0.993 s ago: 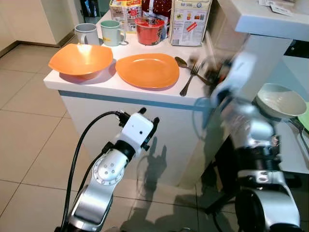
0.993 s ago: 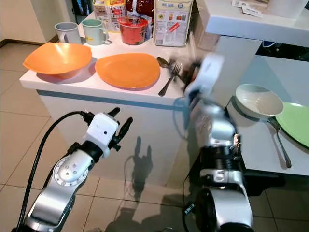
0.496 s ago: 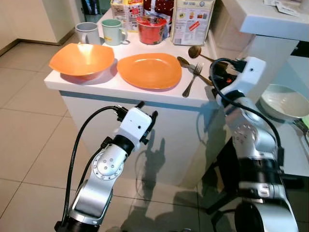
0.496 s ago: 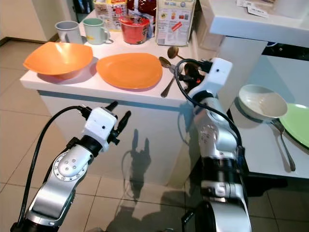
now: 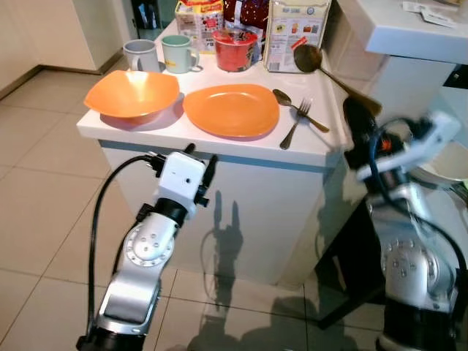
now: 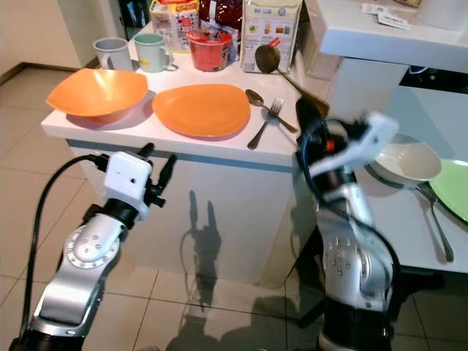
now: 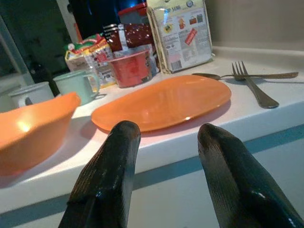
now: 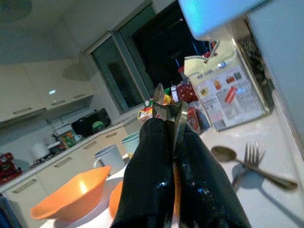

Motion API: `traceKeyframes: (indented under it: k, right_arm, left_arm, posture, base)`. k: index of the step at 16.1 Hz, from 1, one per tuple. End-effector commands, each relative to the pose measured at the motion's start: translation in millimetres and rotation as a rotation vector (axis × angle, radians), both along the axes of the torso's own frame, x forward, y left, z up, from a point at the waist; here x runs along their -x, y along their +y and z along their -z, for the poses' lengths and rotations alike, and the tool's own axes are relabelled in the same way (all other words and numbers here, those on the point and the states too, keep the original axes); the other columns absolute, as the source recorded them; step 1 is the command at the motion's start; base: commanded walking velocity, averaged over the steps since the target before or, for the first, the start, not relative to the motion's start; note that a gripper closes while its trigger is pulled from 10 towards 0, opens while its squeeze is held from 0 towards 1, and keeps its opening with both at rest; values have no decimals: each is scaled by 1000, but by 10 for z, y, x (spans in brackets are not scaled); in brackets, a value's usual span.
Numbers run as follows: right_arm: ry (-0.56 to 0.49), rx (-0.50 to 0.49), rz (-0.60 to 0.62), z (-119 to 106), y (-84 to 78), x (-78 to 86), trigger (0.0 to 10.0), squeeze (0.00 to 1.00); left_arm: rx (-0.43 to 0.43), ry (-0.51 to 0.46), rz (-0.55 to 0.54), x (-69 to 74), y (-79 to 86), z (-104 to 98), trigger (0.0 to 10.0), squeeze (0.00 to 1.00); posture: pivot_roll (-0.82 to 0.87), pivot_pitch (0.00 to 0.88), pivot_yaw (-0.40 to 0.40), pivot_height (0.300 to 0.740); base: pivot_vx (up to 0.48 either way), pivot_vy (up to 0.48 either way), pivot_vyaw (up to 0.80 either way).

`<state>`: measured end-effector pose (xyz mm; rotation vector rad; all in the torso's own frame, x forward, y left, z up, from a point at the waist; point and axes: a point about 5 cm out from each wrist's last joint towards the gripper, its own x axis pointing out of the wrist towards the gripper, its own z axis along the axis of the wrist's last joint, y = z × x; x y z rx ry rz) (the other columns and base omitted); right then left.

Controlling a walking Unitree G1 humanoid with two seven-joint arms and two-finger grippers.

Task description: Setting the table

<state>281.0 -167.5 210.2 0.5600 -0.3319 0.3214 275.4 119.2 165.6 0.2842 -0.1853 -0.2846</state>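
A spoon is pinched by its handle in the closed right hand, bowl up & just above the tabletop corner, w/ fork & plate beyond it; left hand is held open, empty, in front of the edge, a little above tabletop height; spoon could be dropped or swung if the thin grip slips.

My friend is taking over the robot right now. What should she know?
Right gripper: shut on a spoon, lifted over the counter's right edge.
Left gripper: open, holding nothing, in front of the counter, a little above its top.
On the counter: orange plate, orange bowl, a second spoon and a fork beside the plate.
The side table on the right has a white bowl.
Left, probably: carry the spoon there, then bring more pieces.
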Motion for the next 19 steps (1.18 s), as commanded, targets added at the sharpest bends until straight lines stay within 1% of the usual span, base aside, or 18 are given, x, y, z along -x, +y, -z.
traceKeyframes:
  k: [1, 3, 5, 6, 7, 9, 10, 11, 12, 14, 17, 19]
  right_arm:
    - [-23, -20, -28, -33, -13, 82, 0, 0]
    - [-10, 18, -45, 42, -33, 209, 0, 0]
    - [-12, 61, -64, 62, -23, 293, 0, 0]
    - [-22, 107, -47, 67, -38, 359, 0, 0]
    - [-29, 140, -34, 72, -44, 414, 0, 0]
    - [-24, 190, -42, 145, 9, 509, 0, 0]
    - [-21, 192, -44, 159, 28, 524, 0, 0]
    - [-17, 195, -43, 175, 57, 543, 4078, 0]
    - [-15, 197, -41, 178, 66, 548, 10000, 0]
    - [-17, 223, -35, 222, 113, 596, 10000, 0]
    - [-34, 258, -32, 222, 110, 638, 10000, 0]
    - [-34, 298, -62, 247, 111, 706, 10000, 0]
  left_arm:
    - [7, -19, 1, 19, -13, -39, 10000, 0]
    - [15, -19, 23, 45, -23, -50, 10000, 0]
    - [15, -15, 25, 51, 20, -37, 10000, 0]
    - [21, -8, 11, 68, 47, -7, 10000, 0]
    - [16, -10, 11, 76, 47, 0, 10000, 0]
    - [7, -20, 16, 90, 41, -15, 10000, 0]
    - [6, -24, 20, 94, 38, -23, 10000, 0]
    - [3, -30, 30, 96, 31, -39, 10000, 0]
    - [1, -33, 33, 95, 29, -44, 10000, 0]
    - [-1, -36, 39, 78, 35, -54, 10000, 0]
    - [-5, -38, 47, 81, 35, -63, 10000, 0]
    - [-10, -40, 39, 89, 70, -74, 10000, 0]
  posture:
    - [-18, 0, 4, 740]
    - [-19, 0, 13, 740]
    - [-24, 0, 14, 740]
    - [-29, 0, 24, 740]
    - [-25, 0, 18, 740]
    - [-20, 0, 22, 740]
    - [-14, 0, 23, 740]
    - [-13, 0, 29, 740]
    - [-13, 0, 29, 740]
    - [-23, 0, 41, 740]
    - [-13, 0, 36, 740]
    - [-6, 0, 33, 740]
  base:
    - [0, 0, 0]
    - [0, 0, 0]
    - [0, 0, 0]
    - [0, 0, 0]
    - [0, 0, 0]
    - [0, 0, 0]
    - [0, -379, 0]
    - [0, -431, 0]
    - [0, -442, 0]
    - [0, -446, 0]
    - [0, -444, 0]
    - [0, -431, 0]
